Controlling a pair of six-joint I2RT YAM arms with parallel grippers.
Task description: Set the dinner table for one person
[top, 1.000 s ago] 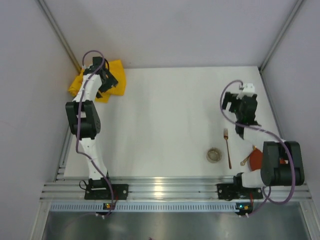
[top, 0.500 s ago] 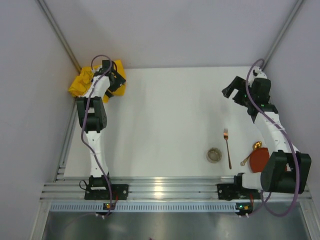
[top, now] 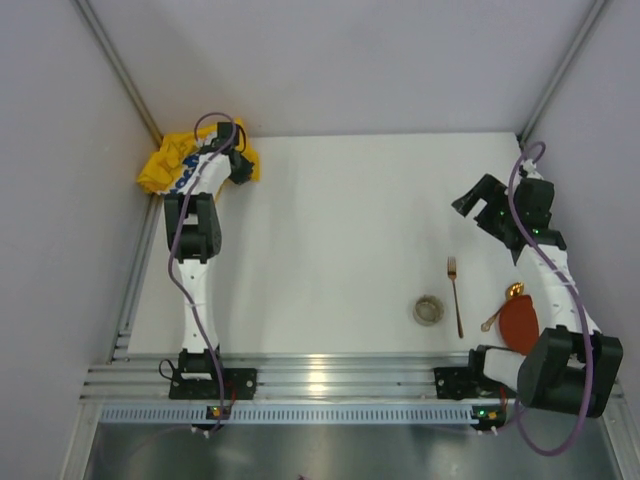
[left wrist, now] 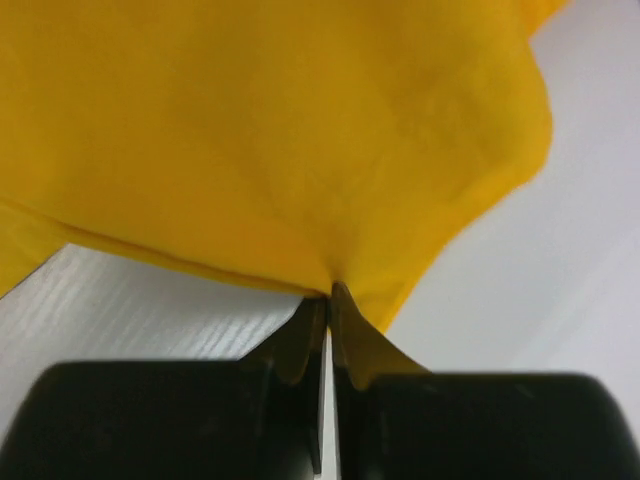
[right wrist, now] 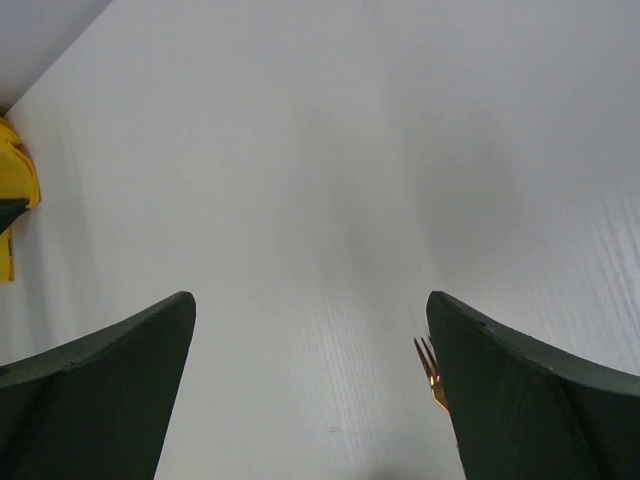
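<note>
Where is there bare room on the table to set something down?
Bare: the middle and near-left of the dinner table, between the yellow cloth pinched by the left gripper at the far-left corner and the fork. Crowded: the near-right, where fork, small round dish, spoon and red plate cluster.

Bright, even, diffuse light from above; only faint soft shadows on the dinner table (top: 330, 230); small glare on the aluminium rail (top: 320, 377); overhead view sharp; yellow cloth (left wrist: 280, 130) blurred, too close to the left wrist camera; fingers (right wrist: 95, 395) dark, soft-edged in the right wrist view.
</note>
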